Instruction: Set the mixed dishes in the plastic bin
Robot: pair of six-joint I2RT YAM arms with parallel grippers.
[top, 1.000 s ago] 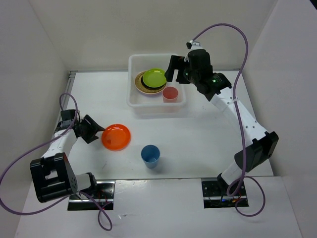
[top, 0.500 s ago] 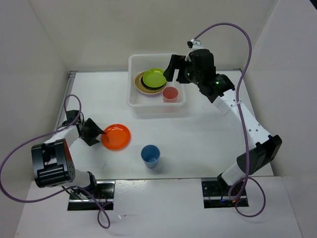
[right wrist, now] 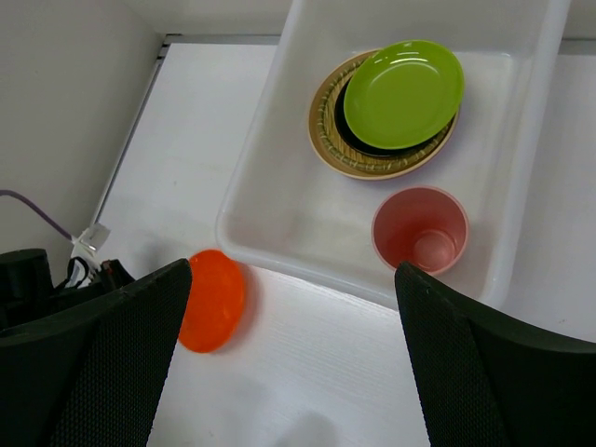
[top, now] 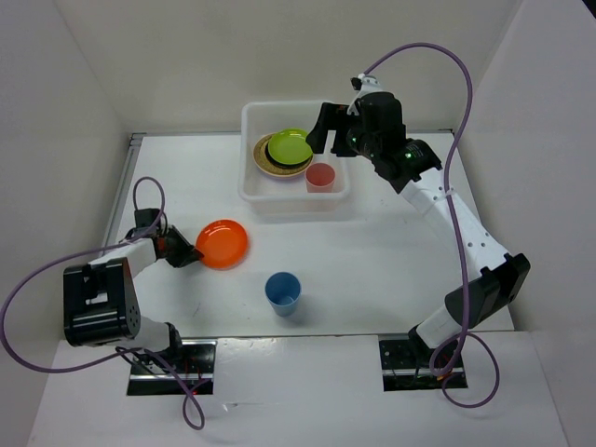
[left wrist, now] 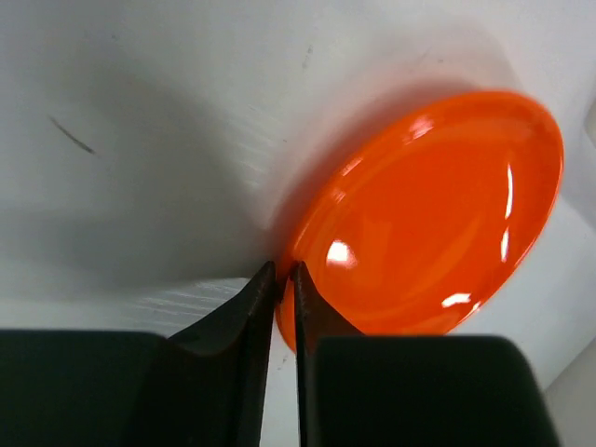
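My left gripper (left wrist: 284,275) is shut on the near-left rim of the orange plate (left wrist: 428,214), which tilts a little off the table (top: 222,244). Alone near the front stands the blue cup (top: 283,292). The white plastic bin (top: 250,186) holds a bamboo plate (right wrist: 326,140), a black plate (right wrist: 358,140) and a lime green plate (right wrist: 405,93) stacked together, plus a pink cup (right wrist: 419,228). High over the bin's right edge my right gripper (right wrist: 291,272) hangs open and holds nothing. From there the orange plate (right wrist: 212,300) shows at lower left.
White walls close in the table on the left, back and right. The left arm's purple cable (top: 140,191) loops near the left edge. Both arm bases (top: 98,317) sit at the front edge.
The left gripper has moved down and closed on the orange plate's rim. The plate has shifted slightly toward the bin and tilted. The right arm has barely moved.
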